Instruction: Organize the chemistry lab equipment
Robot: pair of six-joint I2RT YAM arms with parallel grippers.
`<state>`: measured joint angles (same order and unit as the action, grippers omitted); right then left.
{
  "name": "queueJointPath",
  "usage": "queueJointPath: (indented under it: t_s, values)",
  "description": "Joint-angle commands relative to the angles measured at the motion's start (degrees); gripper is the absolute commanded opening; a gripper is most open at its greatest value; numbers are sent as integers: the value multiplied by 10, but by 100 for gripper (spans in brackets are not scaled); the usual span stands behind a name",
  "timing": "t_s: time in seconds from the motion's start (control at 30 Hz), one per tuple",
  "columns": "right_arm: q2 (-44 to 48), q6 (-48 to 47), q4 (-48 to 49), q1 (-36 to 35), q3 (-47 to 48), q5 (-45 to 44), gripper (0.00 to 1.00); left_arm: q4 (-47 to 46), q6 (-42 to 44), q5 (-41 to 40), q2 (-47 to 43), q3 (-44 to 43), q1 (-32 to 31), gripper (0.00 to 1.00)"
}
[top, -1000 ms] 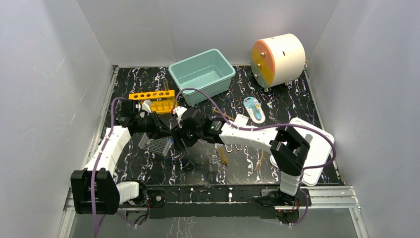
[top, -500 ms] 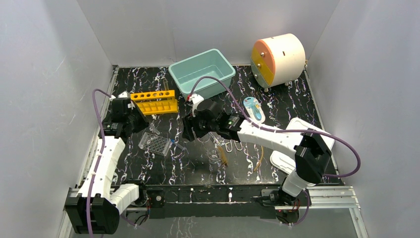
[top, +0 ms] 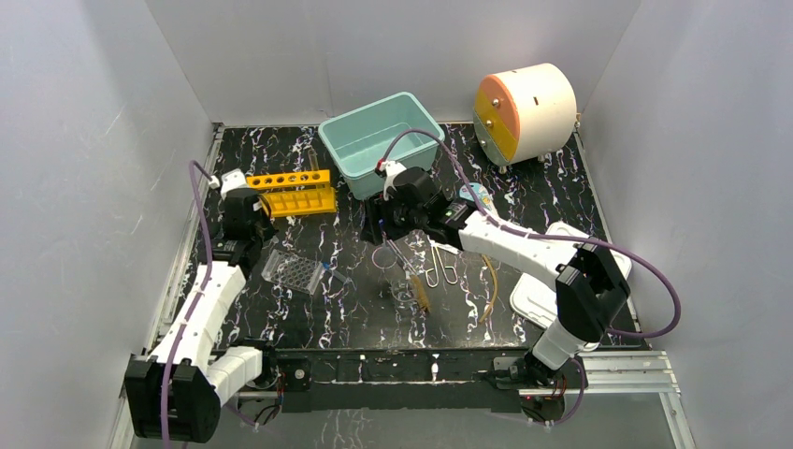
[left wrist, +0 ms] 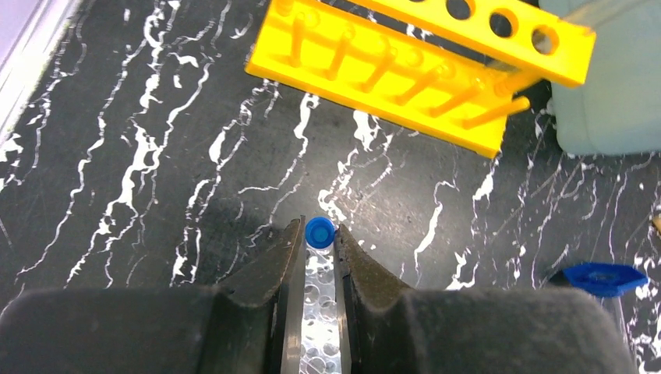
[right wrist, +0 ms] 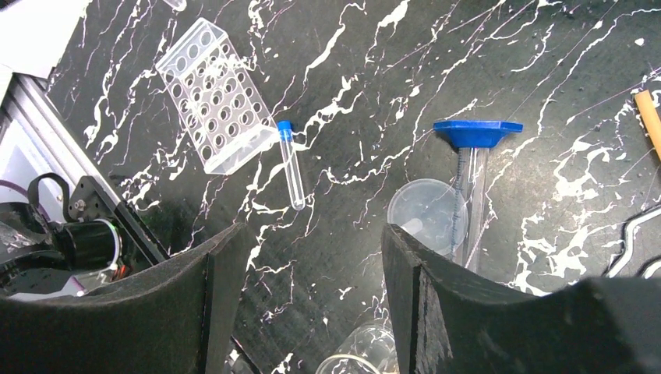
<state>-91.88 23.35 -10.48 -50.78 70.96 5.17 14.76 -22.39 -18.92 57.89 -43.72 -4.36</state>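
My left gripper (left wrist: 319, 243) (top: 251, 217) is shut on a clear blue-capped tube (left wrist: 319, 232), whose cap sticks out between the fingertips. The yellow holed tube rack (left wrist: 421, 70) (top: 290, 192) stands upright just ahead of it. My right gripper (right wrist: 308, 265) (top: 385, 229) hangs open over the mat with nothing between its fingers. Below it lie another blue-capped tube (right wrist: 291, 164), a clear holed rack (right wrist: 217, 97), a small glass dish (right wrist: 427, 214) and a blue-topped cylinder with a thin brush (right wrist: 471, 171). Amber tubing (top: 491, 285) and wire clips (top: 441, 267) lie further right.
A teal bin (top: 382, 140) stands at the back, right of the yellow rack. A white drum with an orange face (top: 524, 110) sits at the back right. A white tray (top: 570, 281) lies by the right arm. A glass beaker (right wrist: 366, 351) stands under the right gripper.
The two grippers have drawn apart from the clear rack. The left went back and left to the yellow rack with the tube. The right moved back and right toward the teal bin.
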Motion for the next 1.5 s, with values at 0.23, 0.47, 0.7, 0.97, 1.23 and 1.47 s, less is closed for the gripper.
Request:
queueJointPath:
  t_s: [0.23,0.47,0.7,0.97,1.23,1.47]
  values:
    - [2,-12,28,27,-5,47,71,21,3,-94,14,22,-111,8]
    - [2,-11,29,34,-11,53,71,20,-30,-169,23,29,-117,8]
    - [0,-5,33,40,-15,57,70,4,-42,-158,32,38,-117,8]
    - [-3,-3,35,48,-15,64,71,-31,-56,-174,54,49,-119,8]
    - [-7,-1,34,56,-16,67,70,-40,-58,-213,60,57,-124,8]
    - [-9,2,36,65,-19,71,70,-48,-70,-210,67,62,-127,8]
